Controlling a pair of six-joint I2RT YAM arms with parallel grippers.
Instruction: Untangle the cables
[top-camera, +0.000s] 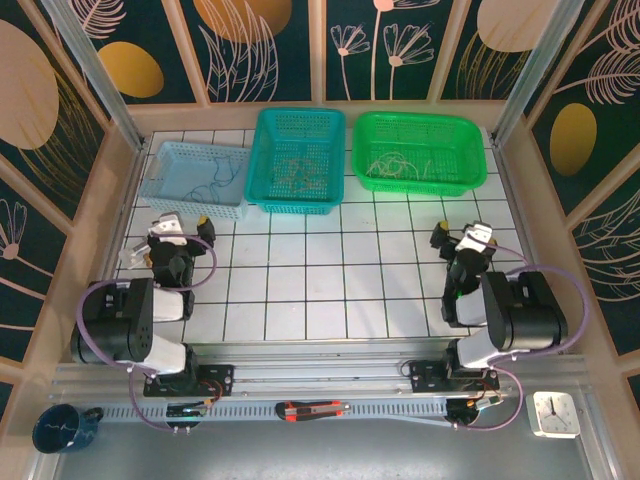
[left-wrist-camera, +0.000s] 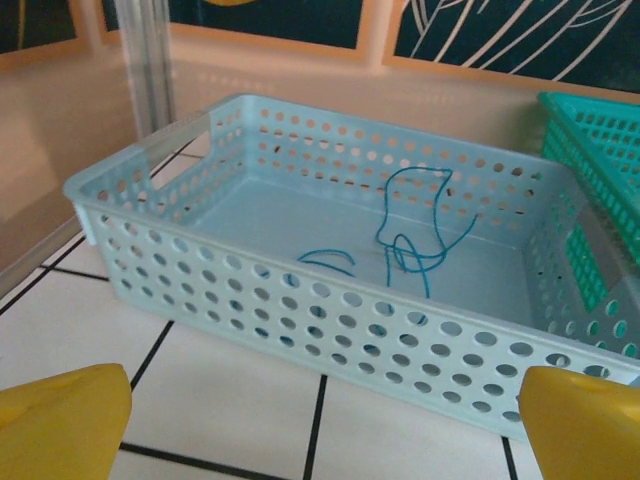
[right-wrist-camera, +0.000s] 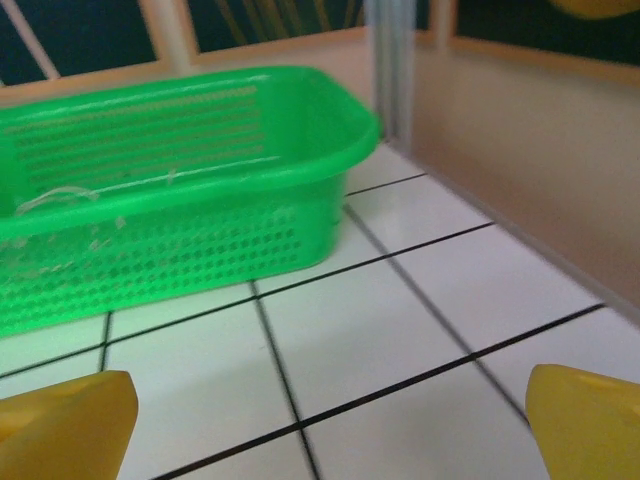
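The cables lie in three baskets at the back of the table. Thin blue wires (left-wrist-camera: 410, 235) curl on the floor of the light blue basket (left-wrist-camera: 150, 235). Brownish wires (top-camera: 297, 170) sit in the teal basket (top-camera: 297, 205), and whitish wires (right-wrist-camera: 60, 200) in the green basket (right-wrist-camera: 330, 130). My left gripper (left-wrist-camera: 322, 430) stands open over the tiles just in front of the light blue basket, nothing between its yellow fingertips (left-wrist-camera: 65, 420). My right gripper (right-wrist-camera: 325, 425) is open too, over bare tiles, in front of and to the right of the green basket.
The three baskets stand side by side along the back wall. A metal post (right-wrist-camera: 390, 70) and the side wall rise close on the right. A dark mug (top-camera: 62, 428), a box cutter (top-camera: 310, 409) and a small clock (top-camera: 553, 413) lie on the near ledge behind the arm bases.
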